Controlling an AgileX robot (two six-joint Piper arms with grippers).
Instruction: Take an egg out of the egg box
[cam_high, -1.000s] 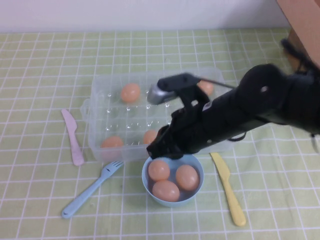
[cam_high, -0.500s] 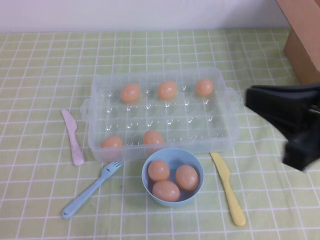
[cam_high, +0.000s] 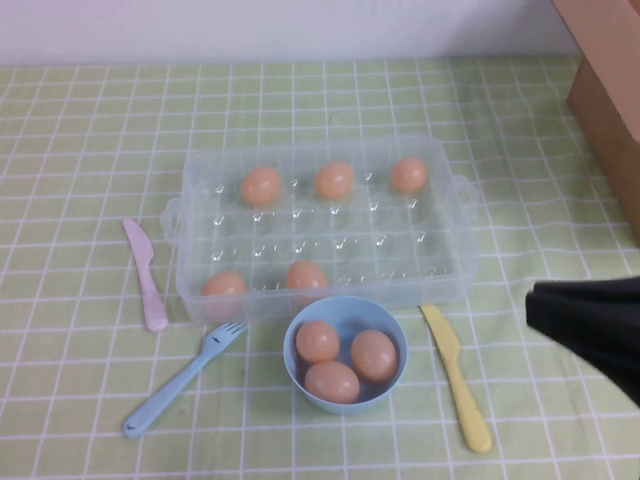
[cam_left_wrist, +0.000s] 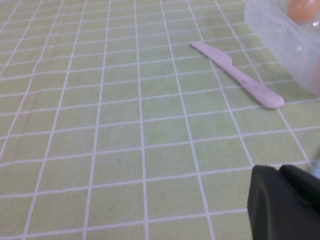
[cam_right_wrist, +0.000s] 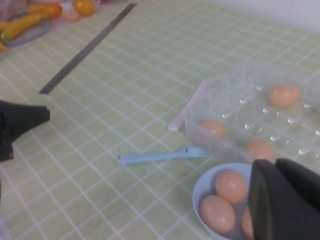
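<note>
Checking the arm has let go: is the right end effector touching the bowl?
Apart. High view: right end effector sits right of bowl, yellow knife between; left end effector elsewhere.

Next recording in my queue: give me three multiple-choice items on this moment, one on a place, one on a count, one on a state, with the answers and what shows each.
1. Where does the yellow knife lie?
A. on the table, right of the bowl
B. inside the egg box
C. across the bowl's rim

2. How many eggs sit in the egg box?
A. three
B. five
C. eight

3. What state is the light-blue bowl in?
A. tipped over
B. upright with three eggs in it
C. upright, holding no eggs

Answers: 1 A, the high view shows it flat on the cloth beside the bowl. 2 B, three eggs line the far row and two the near row. 3 B, three eggs rest inside it.

The right tool is at the table's right edge, away from the box; the left tool shows only in the wrist views, near the pink knife.
</note>
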